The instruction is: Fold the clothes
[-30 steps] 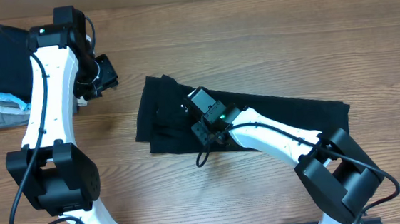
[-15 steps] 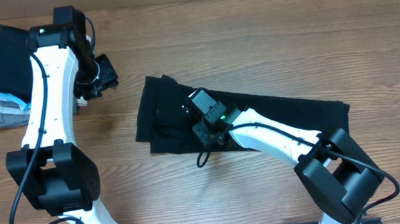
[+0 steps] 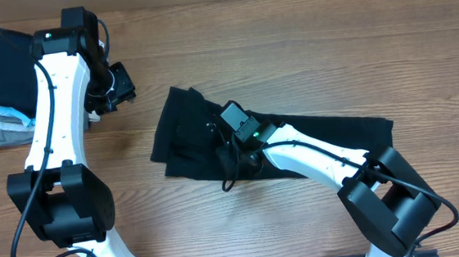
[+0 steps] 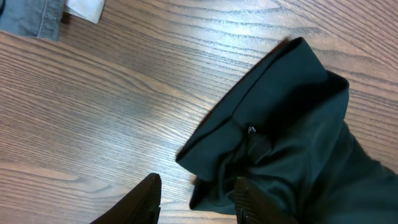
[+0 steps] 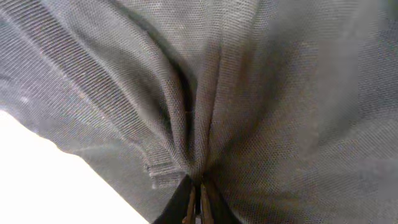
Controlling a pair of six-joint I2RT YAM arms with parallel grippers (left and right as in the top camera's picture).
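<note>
Shirt (image 3: 352,127) middle hidden under right arm (image 3: 306,157).

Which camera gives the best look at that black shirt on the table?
Overhead: it shows nearly the whole black shirt lying on the table. The right wrist view shows only fabric bunched in the right gripper; the left wrist view catches just one folded end.

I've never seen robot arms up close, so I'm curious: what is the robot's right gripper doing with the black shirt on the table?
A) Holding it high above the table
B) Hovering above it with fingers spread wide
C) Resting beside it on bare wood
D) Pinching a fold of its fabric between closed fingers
D: in the right wrist view the right gripper is closed on a bunched fold of the black shirt, and the fabric puckers toward its tips.
</note>
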